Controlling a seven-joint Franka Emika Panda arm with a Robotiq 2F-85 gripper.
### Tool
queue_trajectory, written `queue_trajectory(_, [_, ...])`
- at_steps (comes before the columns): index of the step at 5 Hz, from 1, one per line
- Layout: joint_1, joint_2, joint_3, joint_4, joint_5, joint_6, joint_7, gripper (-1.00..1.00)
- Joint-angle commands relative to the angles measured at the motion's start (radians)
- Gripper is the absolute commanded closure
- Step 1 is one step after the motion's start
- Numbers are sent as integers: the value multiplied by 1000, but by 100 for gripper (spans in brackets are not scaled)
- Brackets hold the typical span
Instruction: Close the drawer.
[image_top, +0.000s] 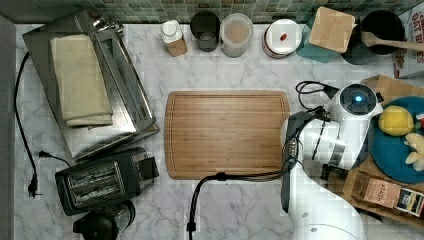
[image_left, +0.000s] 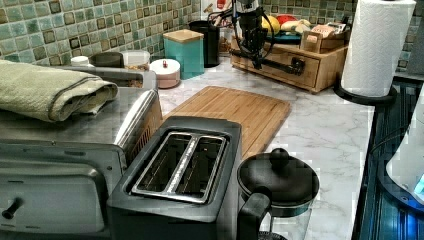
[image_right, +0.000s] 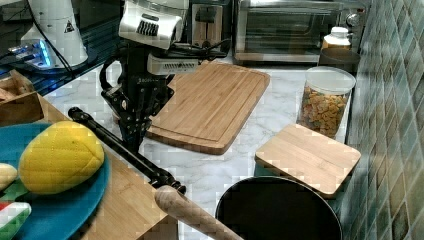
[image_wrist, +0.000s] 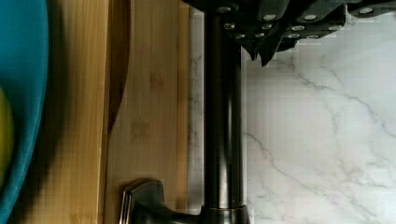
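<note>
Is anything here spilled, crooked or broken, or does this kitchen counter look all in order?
Nothing looks spilled or broken. The drawer under the blue plate looks in order too: in the wrist view its front sits flush, so it seems to be pushed fully in. The gripper sits at its black bar handle.
</note>
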Motion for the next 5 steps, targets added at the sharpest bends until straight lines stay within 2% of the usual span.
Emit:
queue_trajectory(1, [-128,-1,-160,39,-40,-49,32,100])
queue_trajectory(5, [-98,5,-192,38,-22,-45,21,100])
